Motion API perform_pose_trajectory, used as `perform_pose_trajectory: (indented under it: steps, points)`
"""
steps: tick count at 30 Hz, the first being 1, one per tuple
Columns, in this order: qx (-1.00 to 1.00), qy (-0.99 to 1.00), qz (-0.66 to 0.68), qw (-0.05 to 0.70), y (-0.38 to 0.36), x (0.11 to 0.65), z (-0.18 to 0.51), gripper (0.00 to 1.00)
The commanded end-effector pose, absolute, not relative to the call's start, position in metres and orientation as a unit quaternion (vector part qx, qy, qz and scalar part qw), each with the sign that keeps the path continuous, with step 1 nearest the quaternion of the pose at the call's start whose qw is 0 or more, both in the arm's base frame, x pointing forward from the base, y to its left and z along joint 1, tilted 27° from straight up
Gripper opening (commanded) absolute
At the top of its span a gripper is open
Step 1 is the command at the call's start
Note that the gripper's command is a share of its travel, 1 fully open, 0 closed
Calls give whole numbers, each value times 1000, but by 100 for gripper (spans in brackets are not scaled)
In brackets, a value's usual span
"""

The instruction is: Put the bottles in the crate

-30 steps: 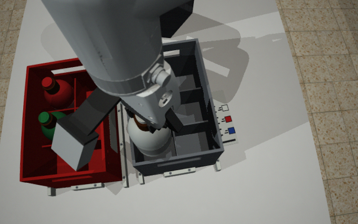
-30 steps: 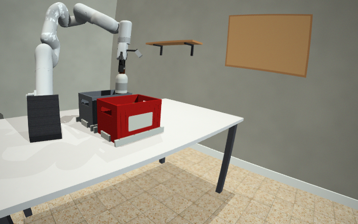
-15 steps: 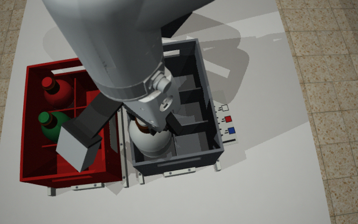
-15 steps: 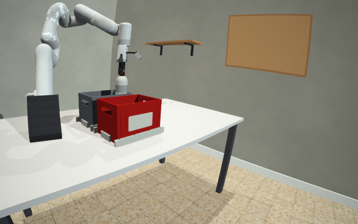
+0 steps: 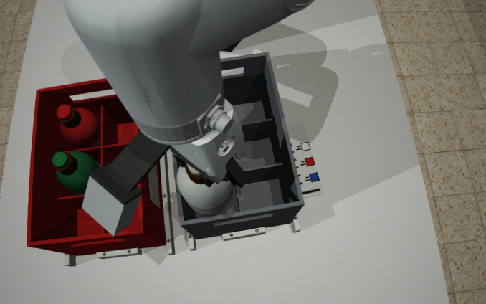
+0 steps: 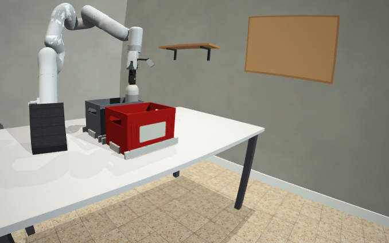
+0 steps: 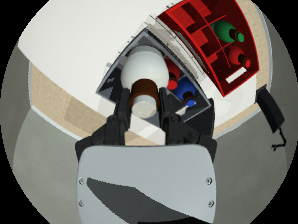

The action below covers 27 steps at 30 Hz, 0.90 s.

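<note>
Bottle, white [image 5: 205,191] [image 6: 132,90] [image 7: 145,69], hangs upright (neck pinched) in the pincer [image 5: 224,179] [image 6: 132,79] [image 7: 144,96].
</note>
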State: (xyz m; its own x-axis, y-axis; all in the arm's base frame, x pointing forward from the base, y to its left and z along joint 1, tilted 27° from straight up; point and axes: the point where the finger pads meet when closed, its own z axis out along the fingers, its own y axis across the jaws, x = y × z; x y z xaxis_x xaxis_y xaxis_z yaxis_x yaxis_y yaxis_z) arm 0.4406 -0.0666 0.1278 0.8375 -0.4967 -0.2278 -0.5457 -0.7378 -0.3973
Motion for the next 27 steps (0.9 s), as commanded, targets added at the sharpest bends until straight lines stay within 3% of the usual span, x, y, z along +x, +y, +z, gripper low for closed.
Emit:
perform_pose_trajectory:
  steps: [1,27]
  points:
    - [-931,280,51,229,-66,442,126,0]
    - [-931,280,51,229,-56,443,107,0]
